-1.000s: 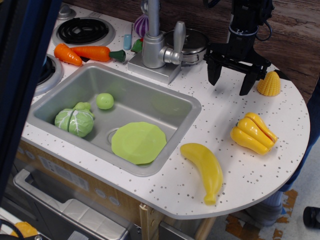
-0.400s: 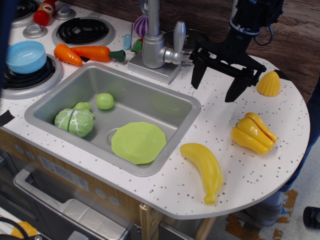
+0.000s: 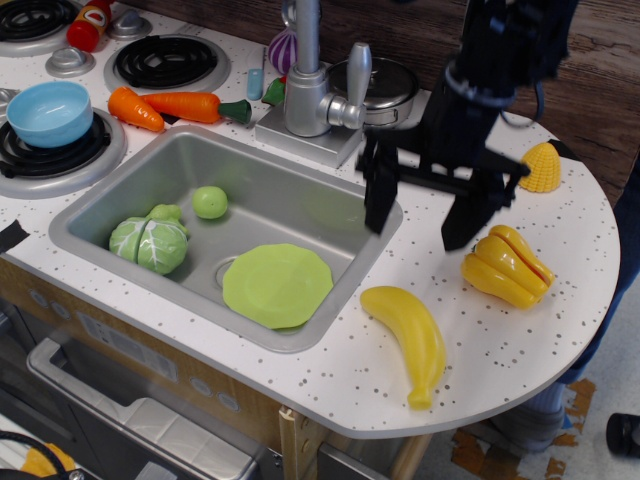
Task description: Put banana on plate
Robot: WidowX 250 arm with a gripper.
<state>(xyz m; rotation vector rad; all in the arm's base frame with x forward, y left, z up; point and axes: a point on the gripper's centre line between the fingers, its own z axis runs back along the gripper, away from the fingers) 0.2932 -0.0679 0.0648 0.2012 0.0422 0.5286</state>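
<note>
Glossy plastic banana (image 3: pixel 410 338), matt metal sink (image 3: pixel 150 170)

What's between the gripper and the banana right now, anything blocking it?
Nothing visible. The open gripper hangs above the counter, and only bare countertop separates it from the banana. The pepper lies off to the side.
</note>
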